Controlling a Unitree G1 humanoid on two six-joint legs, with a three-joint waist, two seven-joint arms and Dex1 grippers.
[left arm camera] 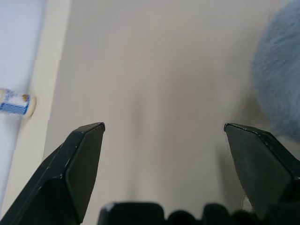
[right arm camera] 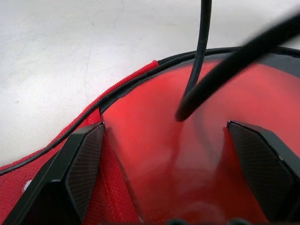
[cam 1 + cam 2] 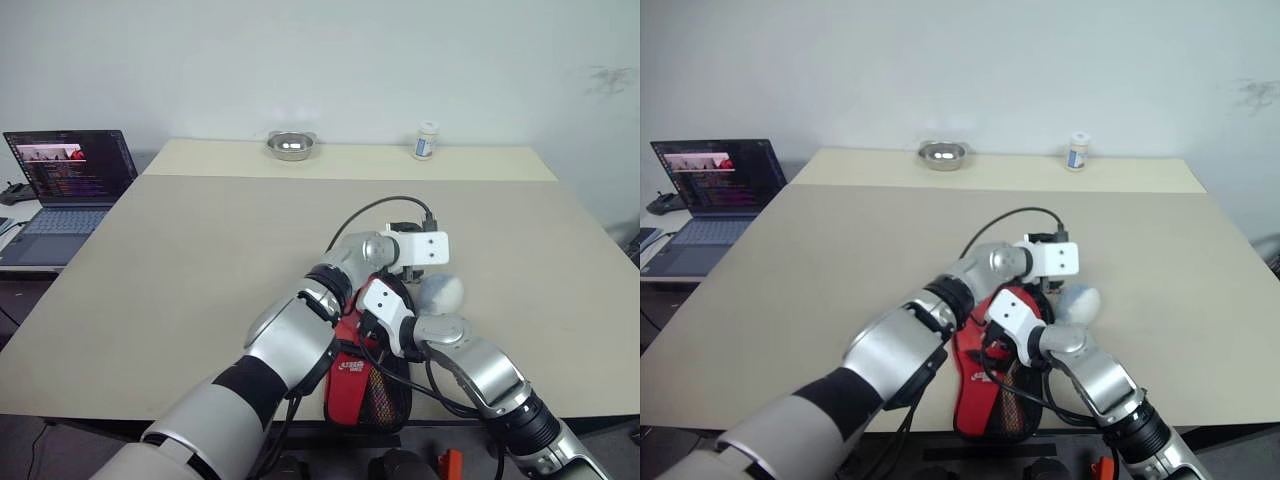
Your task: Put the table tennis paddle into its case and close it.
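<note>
Lying at the near edge of the beige desk (image 3: 200, 260), the case (image 3: 362, 385) shows its red side with the white logo and black mesh pocket, its lower end reaching the desk's edge. Both arms crowd over the case's upper part. The left gripper (image 1: 164, 136) points across the bare desk surface just beyond the case, its two black fingers (image 1: 77, 164) standing wide apart with nothing between them. A pale grey-blue rounded thing (image 3: 440, 292), possibly a soft ball or disc, sits on the desk just beside the case on its right; the same fuzzy shape edges into the left wrist view beside one finger.

The right gripper (image 2: 164, 140) hangs over the case, its fingers likewise spread wide and clamped on nothing. Between them lies a smooth red surface bounded by the case's black-piped rim, which may be the table tennis paddle (image 2: 159, 154) sitting inside the case, though the close view does not settle it. Two black cables (image 2: 201, 51) cross in front.

Far from the case, along the desk's back edge, stand a small metal bowl (image 3: 291, 146) and a white bottle (image 3: 426, 141). A laptop (image 3: 65, 190) sits open on a side table to the case's left.
</note>
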